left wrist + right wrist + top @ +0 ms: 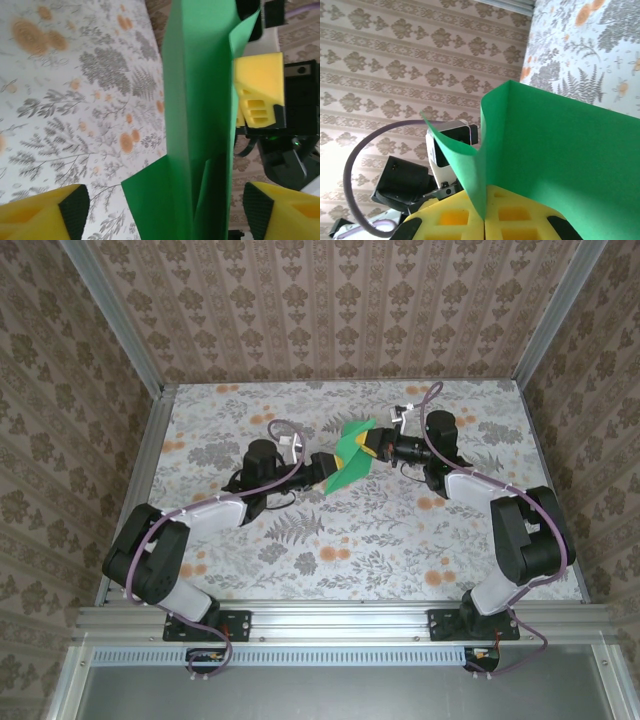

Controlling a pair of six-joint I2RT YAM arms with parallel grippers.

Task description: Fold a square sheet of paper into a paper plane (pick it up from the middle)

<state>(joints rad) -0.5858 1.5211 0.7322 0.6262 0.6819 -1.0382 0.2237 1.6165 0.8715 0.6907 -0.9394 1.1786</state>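
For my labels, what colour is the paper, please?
The paper is bright green, clearest in the left wrist view.

Bright green paper sheet (200, 100), yellow foam finger pads (535, 216)
Paper looks smooth and matt; pads look spongy.

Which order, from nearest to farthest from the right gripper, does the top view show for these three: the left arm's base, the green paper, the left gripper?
1. The green paper: pinched in the right gripper itself.
2. The left gripper: just beyond the paper, on its left side.
3. The left arm's base: far off, at the bottom left of the view.
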